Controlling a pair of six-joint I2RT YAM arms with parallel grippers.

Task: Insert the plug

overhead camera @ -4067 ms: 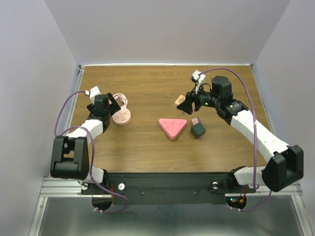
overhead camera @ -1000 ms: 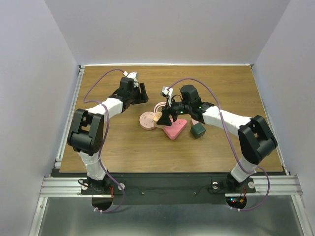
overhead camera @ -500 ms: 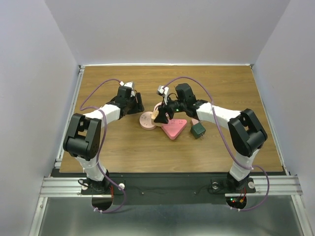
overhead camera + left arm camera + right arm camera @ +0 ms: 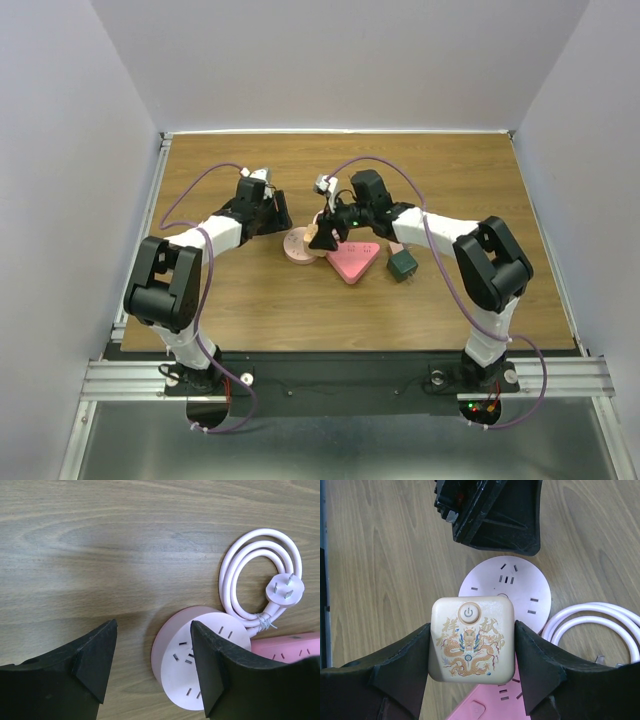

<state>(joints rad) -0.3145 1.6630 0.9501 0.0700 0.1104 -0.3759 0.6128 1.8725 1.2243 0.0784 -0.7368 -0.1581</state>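
Observation:
A round pink socket block lies on the wooden table at mid-left; it also shows in the left wrist view and the right wrist view. My right gripper is shut on a cream square plug with a dragon print and power button, held above the block's right edge. My left gripper is open and empty; in its wrist view one finger overlaps the block's right part and the other stands over bare wood.
A pink triangular power strip lies right beside the round block. A dark green adapter sits to its right. The block's coiled pink cable ends in a three-pin plug.
The round block has gone from the left of the table toward the centre. In the last second my right gripper carried the plug slightly left over it, and my left gripper drew closer to it.

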